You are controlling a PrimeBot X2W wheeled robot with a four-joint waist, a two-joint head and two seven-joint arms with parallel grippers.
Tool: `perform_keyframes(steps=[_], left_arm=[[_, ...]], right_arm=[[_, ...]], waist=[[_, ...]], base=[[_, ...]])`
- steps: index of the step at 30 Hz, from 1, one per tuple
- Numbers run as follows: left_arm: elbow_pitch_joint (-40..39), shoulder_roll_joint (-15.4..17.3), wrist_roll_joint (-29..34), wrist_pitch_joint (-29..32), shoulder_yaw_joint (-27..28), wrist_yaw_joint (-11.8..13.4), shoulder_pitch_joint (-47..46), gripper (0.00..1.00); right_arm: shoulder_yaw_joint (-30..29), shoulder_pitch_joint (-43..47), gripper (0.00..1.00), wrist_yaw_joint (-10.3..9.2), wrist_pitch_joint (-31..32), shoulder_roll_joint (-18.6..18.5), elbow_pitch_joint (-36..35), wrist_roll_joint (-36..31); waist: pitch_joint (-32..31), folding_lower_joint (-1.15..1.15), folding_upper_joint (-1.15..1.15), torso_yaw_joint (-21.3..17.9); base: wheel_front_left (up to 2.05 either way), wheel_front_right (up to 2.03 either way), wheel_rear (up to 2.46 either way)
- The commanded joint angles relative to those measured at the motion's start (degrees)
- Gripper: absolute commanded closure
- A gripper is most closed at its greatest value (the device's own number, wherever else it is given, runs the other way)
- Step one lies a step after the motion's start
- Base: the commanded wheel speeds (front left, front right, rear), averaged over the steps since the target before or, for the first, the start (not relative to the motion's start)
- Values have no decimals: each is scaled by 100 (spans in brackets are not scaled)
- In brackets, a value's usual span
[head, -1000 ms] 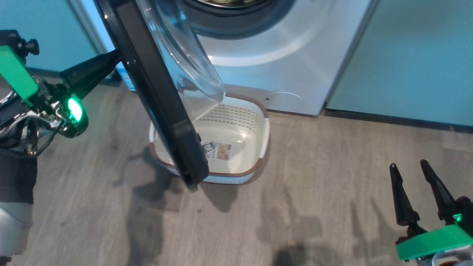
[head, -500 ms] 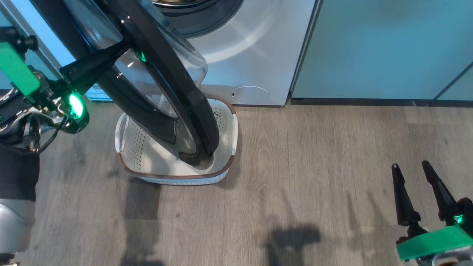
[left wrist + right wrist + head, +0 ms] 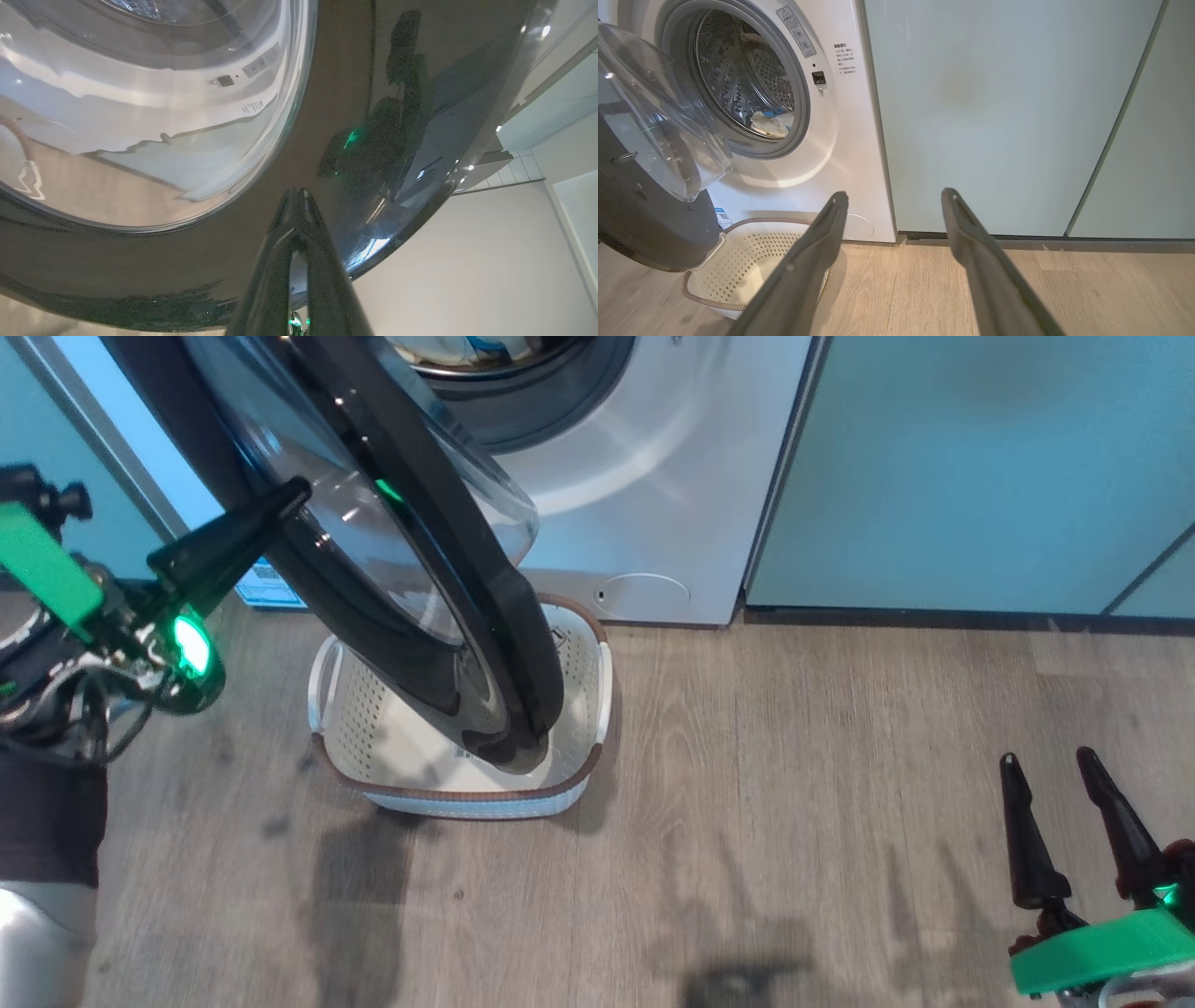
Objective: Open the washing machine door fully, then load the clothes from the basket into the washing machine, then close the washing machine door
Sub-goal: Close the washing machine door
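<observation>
Left gripper (image 3: 285,502), fingers pinched shut on nothing, has its tip just off the glossy outer face of the washing machine door (image 3: 456,588), just beside the glass window (image 3: 140,116); right gripper (image 3: 1047,758) hangs spread open, well apart. Loading looks done: the clothes (image 3: 770,123) lie inside the washing machine (image 3: 653,476) and the basket (image 3: 448,794) sits empty beneath the half-swung door; only 1 step, closing, remains.

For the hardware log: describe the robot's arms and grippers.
The left gripper and right gripper each have two long tapered black fingers, a bright green bracket and a glowing green light. Loose cables at the left wrist; pale grey forearm with a dark cuff.
</observation>
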Motion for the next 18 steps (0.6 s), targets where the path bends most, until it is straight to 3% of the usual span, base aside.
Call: perform_keyframes(steps=[1, 4, 5, 6, 7, 8, 18], left_arm=[[-201, 222, 149, -123, 343, -49, -94, 100], [-307, 152, 287, -352, 445, -78, 13, 96], [-348, 125, 338, -435, 482, -85, 54, 55], [-348, 125, 338, -435, 482, -85, 54, 55], [-396, 107, 394, -491, 504, -91, 104, 13], [-454, 101, 497, -594, 537, -96, 160, 0], [-1689, 12, 2094, -2115, 628, -104, 878, 0]], right_arm=[[75, -136, 0, -16, -62, -25, -176, 8], [57, -117, 0, -16, -52, -25, -192, -3], [55, -112, 0, -16, -49, -25, -198, -5], [55, -112, 0, -16, -49, -25, -198, -5], [51, -107, 0, -16, -48, -25, -201, -6], [45, -99, 0, -16, -48, -25, -205, -5], [-30, -29, 0, -16, -64, -25, -267, 11]], waist=[[-57, 0, 0, 46], [-97, 0, 0, 90], [-111, 0, 0, 100], [-111, 0, 0, 100], [-128, 0, 0, 110], [-140, 0, 0, 120], [-185, 0, 0, 190]], base=[[0, 0, 0], [0, 0, 0], [0, 0, 0], [0, 0, 0], [0, 0, 0], [0, 0, 0], [0, 0, 0]])
